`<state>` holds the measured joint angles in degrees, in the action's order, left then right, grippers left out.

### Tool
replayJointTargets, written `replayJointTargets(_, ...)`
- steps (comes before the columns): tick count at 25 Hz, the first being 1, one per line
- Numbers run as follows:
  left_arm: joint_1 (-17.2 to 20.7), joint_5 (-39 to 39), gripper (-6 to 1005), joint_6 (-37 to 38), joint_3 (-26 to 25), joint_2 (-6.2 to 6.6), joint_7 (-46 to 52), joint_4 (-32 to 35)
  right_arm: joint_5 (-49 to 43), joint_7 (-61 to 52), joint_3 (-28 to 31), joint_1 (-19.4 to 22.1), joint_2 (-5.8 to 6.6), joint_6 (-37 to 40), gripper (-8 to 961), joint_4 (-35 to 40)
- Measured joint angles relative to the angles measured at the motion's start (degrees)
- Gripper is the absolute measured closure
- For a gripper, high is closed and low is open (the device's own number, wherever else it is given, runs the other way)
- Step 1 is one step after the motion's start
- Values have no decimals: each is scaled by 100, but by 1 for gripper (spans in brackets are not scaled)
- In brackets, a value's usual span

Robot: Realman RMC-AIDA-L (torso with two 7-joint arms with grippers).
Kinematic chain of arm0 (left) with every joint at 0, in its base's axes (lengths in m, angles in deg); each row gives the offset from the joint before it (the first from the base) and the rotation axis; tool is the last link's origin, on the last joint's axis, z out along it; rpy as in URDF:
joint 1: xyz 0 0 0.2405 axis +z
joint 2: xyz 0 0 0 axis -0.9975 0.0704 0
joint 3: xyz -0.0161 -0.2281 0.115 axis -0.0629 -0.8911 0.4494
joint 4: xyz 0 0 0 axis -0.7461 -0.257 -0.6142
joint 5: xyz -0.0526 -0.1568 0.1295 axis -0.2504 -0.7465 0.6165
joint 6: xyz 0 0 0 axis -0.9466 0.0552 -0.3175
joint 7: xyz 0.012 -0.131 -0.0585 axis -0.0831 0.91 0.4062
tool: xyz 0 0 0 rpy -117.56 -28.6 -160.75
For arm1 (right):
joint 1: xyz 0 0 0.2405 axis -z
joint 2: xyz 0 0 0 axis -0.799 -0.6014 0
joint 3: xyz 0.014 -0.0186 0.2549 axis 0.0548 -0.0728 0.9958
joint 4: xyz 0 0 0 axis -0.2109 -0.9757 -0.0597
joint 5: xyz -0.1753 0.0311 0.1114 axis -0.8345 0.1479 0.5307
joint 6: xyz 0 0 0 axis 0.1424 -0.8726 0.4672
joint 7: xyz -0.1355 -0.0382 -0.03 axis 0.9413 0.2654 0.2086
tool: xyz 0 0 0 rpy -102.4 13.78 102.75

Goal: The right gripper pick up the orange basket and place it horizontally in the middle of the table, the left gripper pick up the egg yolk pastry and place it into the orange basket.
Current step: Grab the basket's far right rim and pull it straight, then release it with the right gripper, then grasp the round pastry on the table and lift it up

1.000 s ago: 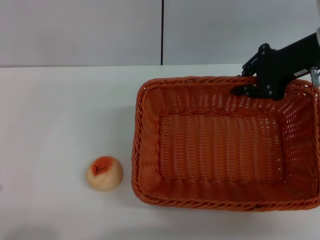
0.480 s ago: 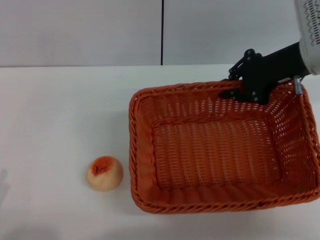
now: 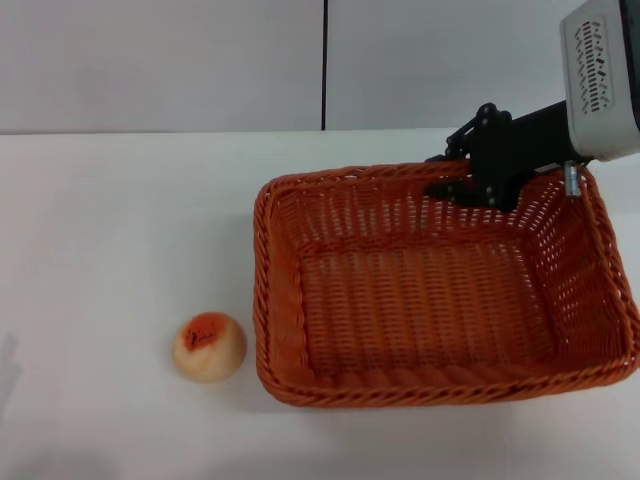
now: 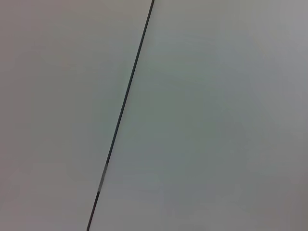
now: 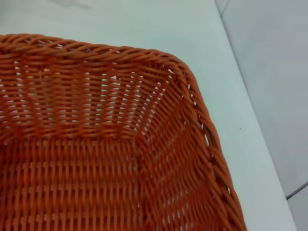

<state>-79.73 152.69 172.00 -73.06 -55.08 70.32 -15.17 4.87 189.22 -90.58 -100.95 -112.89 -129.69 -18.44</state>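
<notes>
The orange basket (image 3: 420, 310) lies open and empty on the right half of the white table (image 3: 120, 230), its long side running left to right. My right gripper (image 3: 447, 175) is shut on the basket's far rim, one finger outside and one inside the wall. The right wrist view shows a corner of the orange basket (image 5: 96, 159) from close up. The egg yolk pastry (image 3: 209, 346), a pale bun with an orange-red spot, sits on the table just left of the basket's near left corner, apart from it. My left gripper is out of view; its wrist camera shows only a wall.
A grey wall with a dark vertical seam (image 3: 324, 65) stands behind the table's far edge. White tabletop stretches left of the basket and around the pastry.
My right gripper has carried the basket leftward toward the table's middle, and its near left corner now lies closer to the pastry. The pastry has not moved.
</notes>
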Motion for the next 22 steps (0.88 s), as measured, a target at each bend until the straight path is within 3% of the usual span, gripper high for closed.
replayJointTargets(6,-79,-5,235,-13,-3,0,0,-12,63,24,-28,25,-10,87,617,26)
replayJointTargets(11,-156,-5,237,-21,-17,2,0,-4,113,26,8,83,-27,157,379,52)
replayJointTargets(16,-241,-6,238,-51,43,20,0,55,908,-91,35,425,-32,-276,379,519)
replayJointTargets(22,-704,3,240,-10,873,44,276,795,3042,-680,335,1441,-38,-1152,379,1514)
